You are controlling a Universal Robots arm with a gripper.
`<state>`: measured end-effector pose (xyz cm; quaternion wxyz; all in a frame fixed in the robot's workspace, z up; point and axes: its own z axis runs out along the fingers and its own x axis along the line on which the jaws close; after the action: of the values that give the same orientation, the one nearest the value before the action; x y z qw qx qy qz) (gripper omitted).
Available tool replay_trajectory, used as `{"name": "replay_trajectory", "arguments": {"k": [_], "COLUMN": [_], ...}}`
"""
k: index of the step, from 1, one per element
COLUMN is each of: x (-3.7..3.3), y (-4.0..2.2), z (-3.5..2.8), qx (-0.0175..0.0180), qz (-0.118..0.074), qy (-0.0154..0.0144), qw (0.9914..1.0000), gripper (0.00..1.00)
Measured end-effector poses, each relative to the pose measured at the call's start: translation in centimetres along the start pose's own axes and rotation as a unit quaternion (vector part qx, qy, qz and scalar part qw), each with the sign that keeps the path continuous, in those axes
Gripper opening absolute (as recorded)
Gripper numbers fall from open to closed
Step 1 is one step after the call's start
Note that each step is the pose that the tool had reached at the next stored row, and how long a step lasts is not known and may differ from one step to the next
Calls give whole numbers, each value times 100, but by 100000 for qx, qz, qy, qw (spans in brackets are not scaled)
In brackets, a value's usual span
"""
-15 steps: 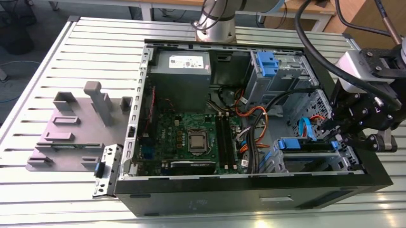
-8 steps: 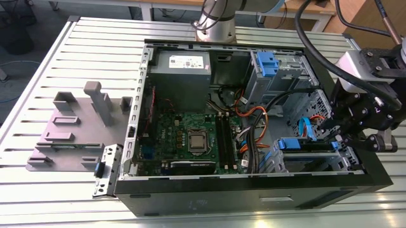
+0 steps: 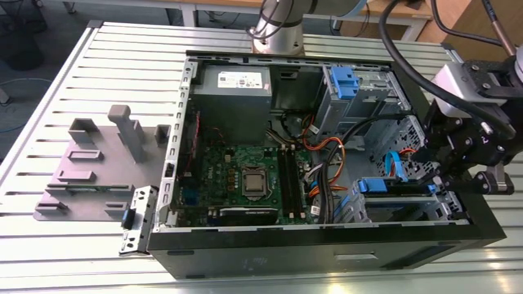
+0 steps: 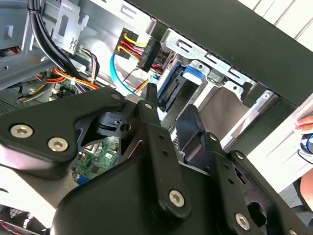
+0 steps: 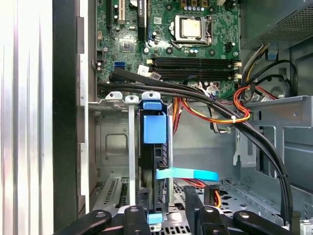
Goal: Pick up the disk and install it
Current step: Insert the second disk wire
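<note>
Black two-fingered pincer: at the exterior view's right edge of the open black desktop computer case, lowered over the drive bay at that corner. In both wrist views its black fingers stand on either side of the drive's end, set close against it; whether they press on it cannot be told.

Flat silver hard drive with a blue plastic bracket: seated on edge in the silver metal drive bay inside the case, near the case's black side wall. In the first wrist view the blue bracket tab faces up between the bay's silver rails, with the drive's dark edge running down to the fingers. In the second wrist view the blue tab sits just beyond the fingertips.

Light-blue flat data cable: lies across the bay just beside the drive.

Bundle of black, orange, red and yellow power wires: arches over the bay, between the drive and the board.

Green motherboard with a square silver processor socket: floor of the case, beyond the drive bay.

Tall silver drive cage with a blue latch: upper corner of the case, well apart from the pincer.

Grey power-supply box with a white sticker: beside that cage.

Grey plastic fixture with upright pegs: on the white slatted table, outside the case at the exterior view's left.
</note>
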<state>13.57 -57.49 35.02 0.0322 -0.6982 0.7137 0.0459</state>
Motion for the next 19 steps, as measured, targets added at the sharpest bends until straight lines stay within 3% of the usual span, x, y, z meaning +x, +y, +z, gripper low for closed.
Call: {"name": "replay_trajectory", "arguments": {"k": [10,19], "x": [-156,-161], "y": [3,3], "z": [23,45], "qx": [1,4], "qz": [0,-2], "qy": [-5,-7], "qw": [100000,100000], "gripper": [43,43]}}
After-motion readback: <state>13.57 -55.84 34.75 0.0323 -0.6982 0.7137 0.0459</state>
